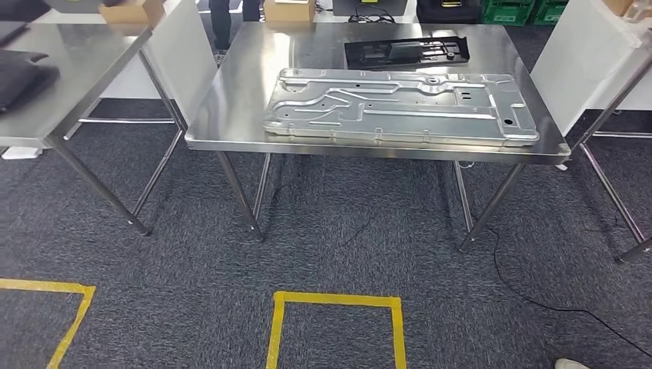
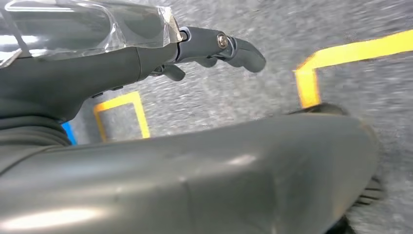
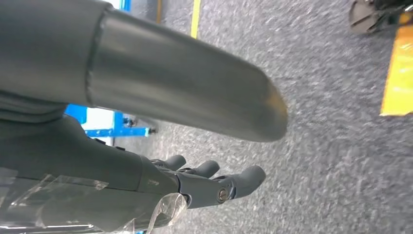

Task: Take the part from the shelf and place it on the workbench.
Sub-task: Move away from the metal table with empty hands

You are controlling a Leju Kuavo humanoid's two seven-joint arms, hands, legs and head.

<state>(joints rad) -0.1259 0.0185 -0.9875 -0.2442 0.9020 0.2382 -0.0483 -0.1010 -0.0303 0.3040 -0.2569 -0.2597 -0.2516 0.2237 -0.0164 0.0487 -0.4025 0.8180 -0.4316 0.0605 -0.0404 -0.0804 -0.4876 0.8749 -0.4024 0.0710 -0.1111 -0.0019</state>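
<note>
Head view is evenly lit from overhead and pretty sharp. The steel table (image 1: 231,115) throws back soft white glare, strongest along its left side, and the metal panel (image 1: 400,106) on it glints along its ridges. Faint shadows sit under the table on the carpet (image 1: 346,254). Straight edges bow a bit toward the frame edges. Both wrist views are smeary: the carpet streaks with motion blur, the near thumb (image 2: 195,180) is out of focus with dull highlights.
</note>
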